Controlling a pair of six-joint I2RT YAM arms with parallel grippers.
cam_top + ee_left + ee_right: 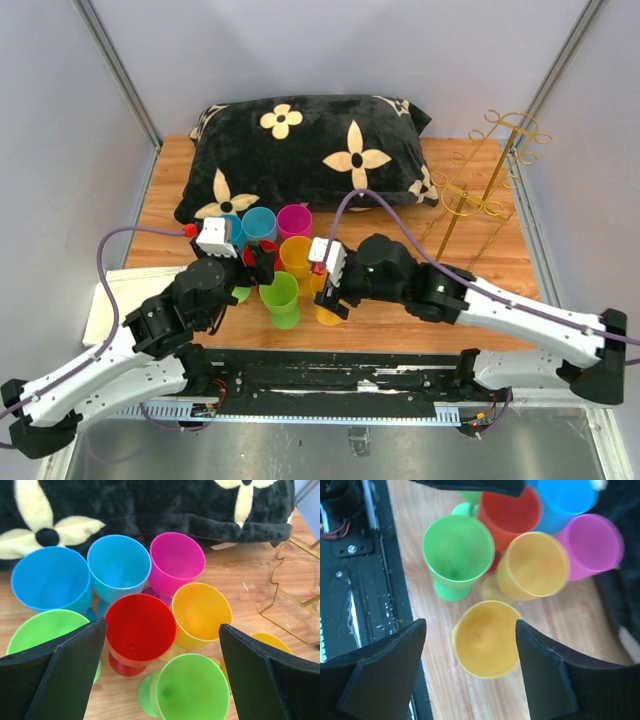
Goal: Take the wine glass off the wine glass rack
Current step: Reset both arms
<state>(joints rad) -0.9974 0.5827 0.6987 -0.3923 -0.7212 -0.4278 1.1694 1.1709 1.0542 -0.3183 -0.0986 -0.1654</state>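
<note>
The gold wire wine glass rack stands at the table's far right; no glass shows on its hooks. Its base also shows in the left wrist view. Several coloured plastic wine glasses stand upright in a cluster mid-table. My right gripper is open above an orange-yellow glass, which sits between its fingers without touching them. My left gripper is open and empty over the red glass and a green glass.
A black pillow with cream flowers lies behind the glasses. Blue, magenta and yellow glasses crowd the cluster. A white sheet lies at the near left. A black rail runs along the near edge.
</note>
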